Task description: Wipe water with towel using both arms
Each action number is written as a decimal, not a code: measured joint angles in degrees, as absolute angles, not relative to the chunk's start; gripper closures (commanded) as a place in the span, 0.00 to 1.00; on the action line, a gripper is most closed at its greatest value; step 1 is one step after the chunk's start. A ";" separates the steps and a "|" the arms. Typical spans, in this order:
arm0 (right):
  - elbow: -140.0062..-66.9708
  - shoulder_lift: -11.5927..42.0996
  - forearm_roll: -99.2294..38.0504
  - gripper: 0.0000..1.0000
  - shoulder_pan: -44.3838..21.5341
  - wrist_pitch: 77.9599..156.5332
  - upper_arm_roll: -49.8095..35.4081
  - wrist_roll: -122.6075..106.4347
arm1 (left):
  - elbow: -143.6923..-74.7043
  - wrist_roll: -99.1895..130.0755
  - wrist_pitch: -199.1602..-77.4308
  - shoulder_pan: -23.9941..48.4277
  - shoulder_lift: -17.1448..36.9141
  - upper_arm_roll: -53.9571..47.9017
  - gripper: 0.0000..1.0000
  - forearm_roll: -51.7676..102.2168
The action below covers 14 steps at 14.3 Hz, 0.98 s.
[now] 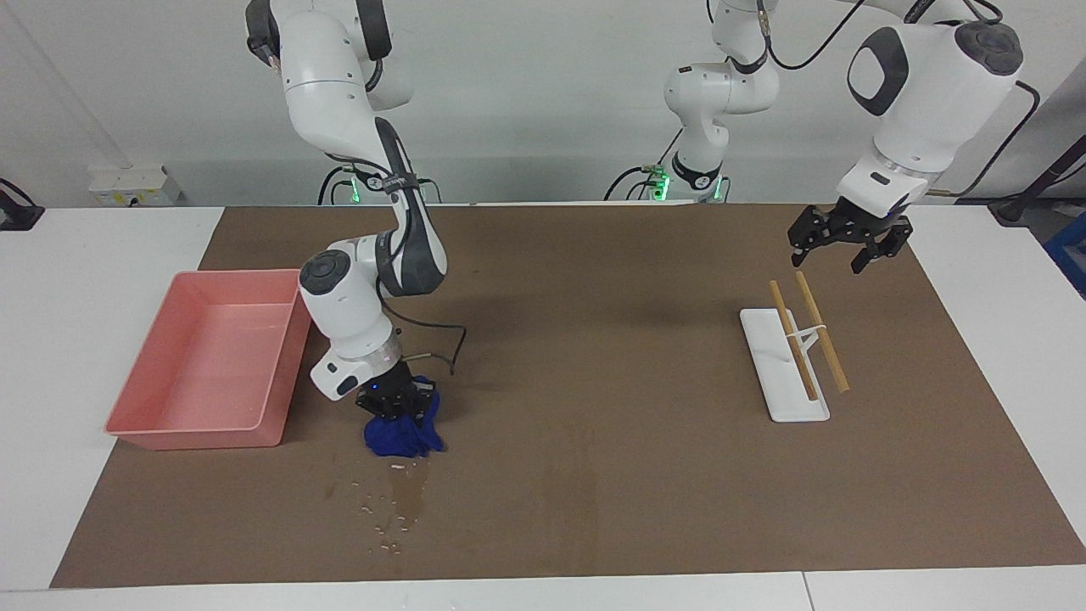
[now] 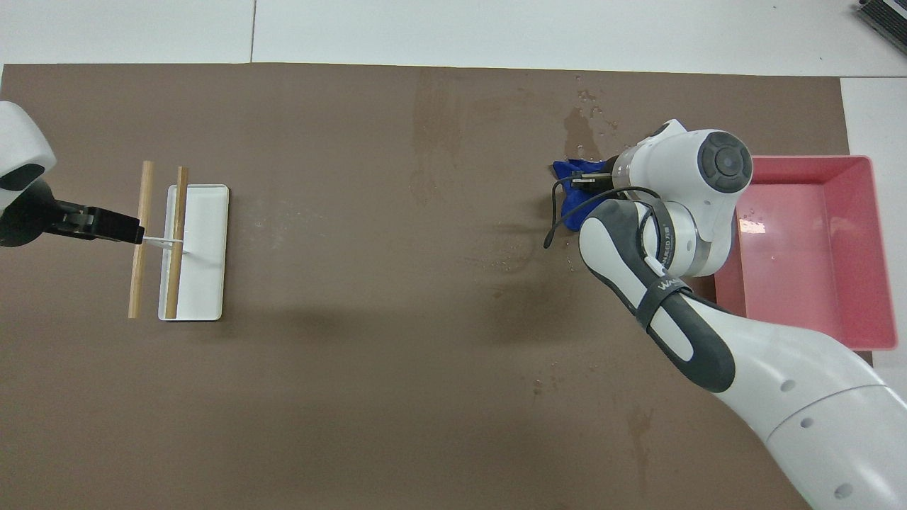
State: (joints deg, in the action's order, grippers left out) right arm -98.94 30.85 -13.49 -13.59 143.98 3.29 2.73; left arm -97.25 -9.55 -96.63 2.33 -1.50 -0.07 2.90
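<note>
The water [image 1: 409, 496] is a dark wet streak with shiny droplets around it on the brown mat; it also shows in the overhead view [image 2: 579, 126]. A crumpled blue towel [image 1: 407, 437] rests on the mat at the streak's end nearer to the robots, and it shows in the overhead view too [image 2: 570, 185]. My right gripper [image 1: 397, 406] is shut on the towel's top and presses it down; in the overhead view the wrist hides most of the right gripper [image 2: 594, 181]. My left gripper [image 1: 836, 253] is open and empty, in the air over the wooden sticks, and it is moving.
A pink tray [image 1: 195, 434] [image 2: 801, 163] stands beside the towel at the right arm's end. A white base [image 1: 776, 382] [image 2: 205, 283] with two wooden sticks [image 1: 821, 331] lies at the left arm's end. A fainter dry stain [image 1: 581, 488] marks the mat's middle.
</note>
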 measured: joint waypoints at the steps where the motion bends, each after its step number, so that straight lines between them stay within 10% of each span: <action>1: -97.16 32.14 -13.49 1.00 -13.20 143.96 3.25 2.73 | -94.02 -9.55 -93.03 2.37 -1.35 -0.37 0.00 2.95; 14: -85.80 39.79 -13.46 1.00 -12.25 143.75 3.30 2.73 | -91.47 -9.55 -87.29 2.56 -0.23 -0.96 0.00 1.92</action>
